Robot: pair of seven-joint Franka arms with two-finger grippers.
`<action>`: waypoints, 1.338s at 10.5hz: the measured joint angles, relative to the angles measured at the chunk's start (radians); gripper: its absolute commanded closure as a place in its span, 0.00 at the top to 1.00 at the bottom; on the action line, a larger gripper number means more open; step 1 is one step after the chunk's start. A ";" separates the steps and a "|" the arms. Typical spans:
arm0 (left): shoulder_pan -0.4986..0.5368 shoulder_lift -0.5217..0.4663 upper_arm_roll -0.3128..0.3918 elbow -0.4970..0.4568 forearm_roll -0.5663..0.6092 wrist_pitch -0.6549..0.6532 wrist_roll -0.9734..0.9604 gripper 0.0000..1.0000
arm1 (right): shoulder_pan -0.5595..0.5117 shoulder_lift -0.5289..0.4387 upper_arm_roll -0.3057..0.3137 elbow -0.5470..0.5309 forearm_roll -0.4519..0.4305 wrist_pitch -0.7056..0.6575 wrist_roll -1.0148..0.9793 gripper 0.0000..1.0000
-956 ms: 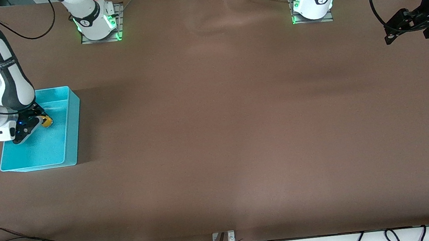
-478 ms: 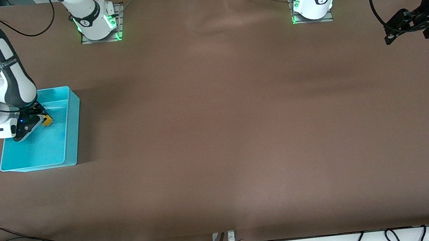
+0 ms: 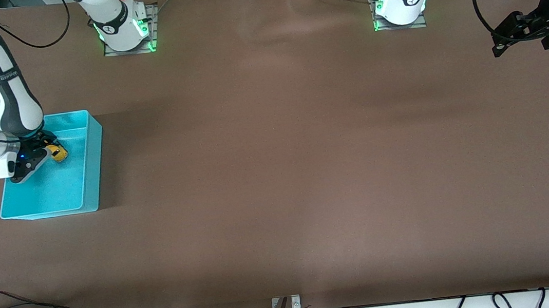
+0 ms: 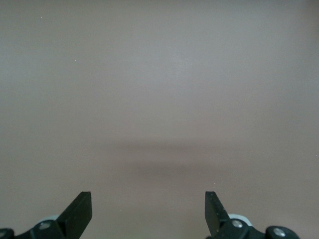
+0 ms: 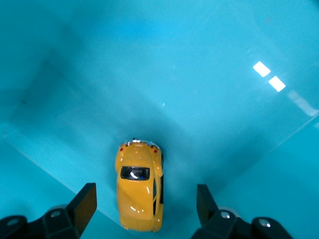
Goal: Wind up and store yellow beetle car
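My right tool [image 5: 144, 204] hangs low inside the turquoise bin [image 3: 91, 164], at the right arm's end of the counter [image 3: 282, 174], and its fingers [image 5: 85, 201] are spread apart with nothing clamped between them. The yellow beetle car [image 5: 139, 186] sits on its wheels on the bin floor, in the gap between those fingers but touching neither one that I can see. From the front view the car [image 3: 58, 153] shows in the part of the bin farther from the front camera, just beside the tip of my right tool [image 3: 39, 155]. My left tool [image 4: 148, 211] waits up in the air over bare counter at the left arm's end, well apart from the bin, its two fingers [image 4: 79, 211] released wide and gripping nothing; in the front view it [image 3: 502, 43] shows as a dark shape near the edge.
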 measured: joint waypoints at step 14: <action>0.000 0.001 0.002 0.000 0.000 -0.007 0.000 1.00 | 0.385 -0.087 0.023 0.690 0.062 -0.755 0.963 1.00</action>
